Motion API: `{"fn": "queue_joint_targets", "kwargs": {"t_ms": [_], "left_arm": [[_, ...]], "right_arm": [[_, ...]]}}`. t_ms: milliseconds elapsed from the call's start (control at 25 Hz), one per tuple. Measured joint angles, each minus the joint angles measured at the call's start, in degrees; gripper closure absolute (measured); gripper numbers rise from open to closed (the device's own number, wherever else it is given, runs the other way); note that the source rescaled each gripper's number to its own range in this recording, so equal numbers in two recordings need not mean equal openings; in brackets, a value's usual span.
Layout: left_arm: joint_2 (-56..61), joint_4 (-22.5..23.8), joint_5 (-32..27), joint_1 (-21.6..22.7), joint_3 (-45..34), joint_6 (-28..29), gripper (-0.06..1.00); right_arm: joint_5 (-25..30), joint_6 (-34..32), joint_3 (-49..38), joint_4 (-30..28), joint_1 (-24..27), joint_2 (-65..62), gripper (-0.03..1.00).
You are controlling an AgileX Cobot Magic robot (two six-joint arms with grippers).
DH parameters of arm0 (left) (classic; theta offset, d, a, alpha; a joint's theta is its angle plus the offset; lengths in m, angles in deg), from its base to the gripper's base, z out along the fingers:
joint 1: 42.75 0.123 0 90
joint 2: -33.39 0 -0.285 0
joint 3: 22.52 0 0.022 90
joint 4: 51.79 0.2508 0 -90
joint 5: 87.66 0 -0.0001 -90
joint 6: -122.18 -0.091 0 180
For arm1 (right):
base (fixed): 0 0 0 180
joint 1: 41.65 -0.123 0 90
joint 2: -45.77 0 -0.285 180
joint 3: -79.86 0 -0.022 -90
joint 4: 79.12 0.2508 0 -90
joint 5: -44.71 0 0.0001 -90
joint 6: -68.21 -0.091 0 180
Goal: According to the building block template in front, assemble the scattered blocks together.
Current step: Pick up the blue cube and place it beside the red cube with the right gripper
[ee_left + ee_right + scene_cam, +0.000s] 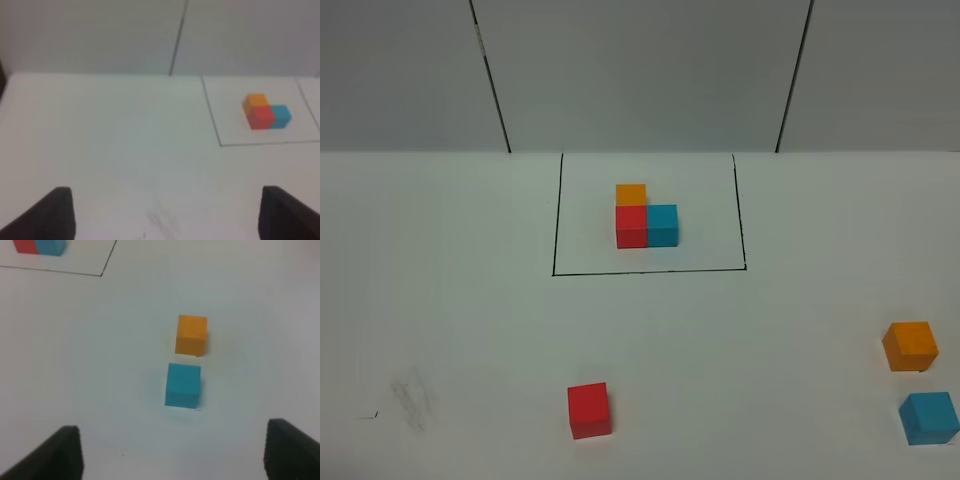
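Observation:
The building block template (pixel 645 222) is an L of orange, red and cyan cubes inside a black drawn rectangle at the back middle of the table; it also shows in the left wrist view (pixel 265 112). The scattered blocks lie apart: a red cube (pixel 589 410) at the front middle, an orange cube (pixel 910 346) and a cyan cube (pixel 928 418) at the front right. In the right wrist view the orange cube (pixel 191 334) and cyan cube (pixel 183 385) lie ahead of my open, empty right gripper (pixel 172 452). My left gripper (pixel 167 215) is open, empty, over bare table.
The white table (pixel 450 300) ends at a grey back wall with two dark seams (pixel 492 80). A faint grey smudge (pixel 412 400) marks the front left. The cyan cube lies close to the table's right front corner.

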Motion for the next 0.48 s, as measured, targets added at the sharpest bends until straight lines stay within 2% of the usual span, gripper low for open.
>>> {"fn": "queue_joint_targets", "kwargs": {"t_ms": [120, 320, 480], "left_arm": [[9.2, -7.2, 1.1, 0.0, -8.7, -5.4, -0.04], [20.7, -21.0, 8.4, 0.0, -21.1, -16.8, -0.04], [22.6, -24.7, 8.3, 0.0, -24.9, -19.1, -0.05]], "right_arm": [[0.0, 0.0, 0.0, 0.0, 0.0, 0.0, 0.43], [0.0, 0.0, 0.0, 0.0, 0.0, 0.0, 0.43], [0.0, 0.0, 0.0, 0.0, 0.0, 0.0, 0.43]]}}
